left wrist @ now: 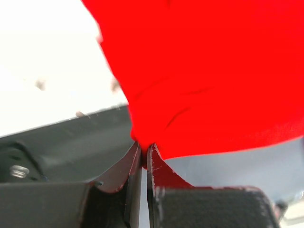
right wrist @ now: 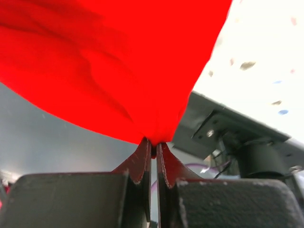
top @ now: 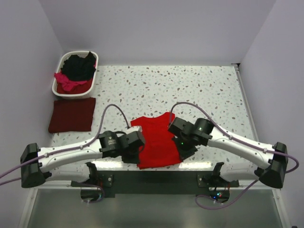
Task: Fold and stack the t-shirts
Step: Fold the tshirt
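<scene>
Black fingers of the left end effector (left wrist: 144, 152) are pressed nearly together, with a small fold of the red t-shirt (left wrist: 204, 71) nipped between the tips. Right end effector (right wrist: 154, 145): same, fingers closed onto a thin pinch of the red cloth. Both grips sit at the very fingertips.

Location: the shirt lies at the near edge of the counter (top: 190, 90), between the two arms. The left end effector is on its left side and the right end effector on its right side. In both wrist views the cloth fans up and away from the pinch, with the dark table frame visible beyond it. So the held part looks to be at or just past the counter's near edge. Which part of the garment each tip has (hem, side seam), I cannot tell.

Handling, my judgement: light, limp, thin knit, not fragile. It drapes and wrinkles from any hold point and will sag between the two grips unless kept taut. The tip-only pinch is shallow and the cloth could slip out under a quick pull. Best holds are paired corners or opposite edges, single layer if possible.

Elsewhere: the folded maroon t-shirt (top: 71, 115) lies flat at far left, well apart. Behind it a white basket (top: 59, 64) holds a black t-shirt (top: 78, 66) and a pink t-shirt (top: 66, 81).
</scene>
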Robot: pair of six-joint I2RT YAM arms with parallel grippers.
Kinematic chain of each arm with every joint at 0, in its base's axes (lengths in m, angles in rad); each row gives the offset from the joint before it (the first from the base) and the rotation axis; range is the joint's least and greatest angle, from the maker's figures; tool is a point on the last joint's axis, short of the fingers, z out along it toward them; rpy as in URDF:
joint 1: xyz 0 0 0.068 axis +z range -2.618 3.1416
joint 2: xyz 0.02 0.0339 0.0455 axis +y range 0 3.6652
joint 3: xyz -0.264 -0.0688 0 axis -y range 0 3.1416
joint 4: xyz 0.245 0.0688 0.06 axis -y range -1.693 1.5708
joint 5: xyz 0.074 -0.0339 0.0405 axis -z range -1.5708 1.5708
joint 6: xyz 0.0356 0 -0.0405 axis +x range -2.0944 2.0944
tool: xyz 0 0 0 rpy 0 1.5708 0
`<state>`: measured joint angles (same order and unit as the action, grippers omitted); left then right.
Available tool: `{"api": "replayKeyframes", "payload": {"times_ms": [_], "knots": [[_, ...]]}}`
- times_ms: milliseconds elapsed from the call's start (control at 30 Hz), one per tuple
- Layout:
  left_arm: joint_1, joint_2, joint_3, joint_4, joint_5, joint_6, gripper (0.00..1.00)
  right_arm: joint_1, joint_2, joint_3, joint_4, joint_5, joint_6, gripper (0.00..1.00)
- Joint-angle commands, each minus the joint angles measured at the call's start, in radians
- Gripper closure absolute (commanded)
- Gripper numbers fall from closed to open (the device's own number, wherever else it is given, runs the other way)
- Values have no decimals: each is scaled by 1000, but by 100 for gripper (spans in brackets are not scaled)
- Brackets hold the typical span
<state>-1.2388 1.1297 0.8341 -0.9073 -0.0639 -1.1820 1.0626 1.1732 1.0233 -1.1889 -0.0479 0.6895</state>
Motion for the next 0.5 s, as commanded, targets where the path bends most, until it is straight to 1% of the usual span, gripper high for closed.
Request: {"api": "replayKeyframes", "payload": {"times_ms": [0,67,133,167,267,367,467], "knots": [[136,-31,89,-93,-86,137,100,-65,80,145,-91,118,-137,100],[203,-18,121,-85,-112,198,100,-136,115,223,-71,94,-186,100],[258,-1,143,-47,-102,254,100,-199,141,271,-63,83,-240,100],[274,13,146,-29,-84,268,100,-214,157,318,-64,79,-258,100],[335,33,155,33,-59,321,100,-269,223,394,-63,69,-315,100],[398,64,192,67,-59,375,100,-317,267,428,-29,51,-357,100],[463,100,214,99,-39,421,100,-372,310,446,12,-24,-389,100]]}}
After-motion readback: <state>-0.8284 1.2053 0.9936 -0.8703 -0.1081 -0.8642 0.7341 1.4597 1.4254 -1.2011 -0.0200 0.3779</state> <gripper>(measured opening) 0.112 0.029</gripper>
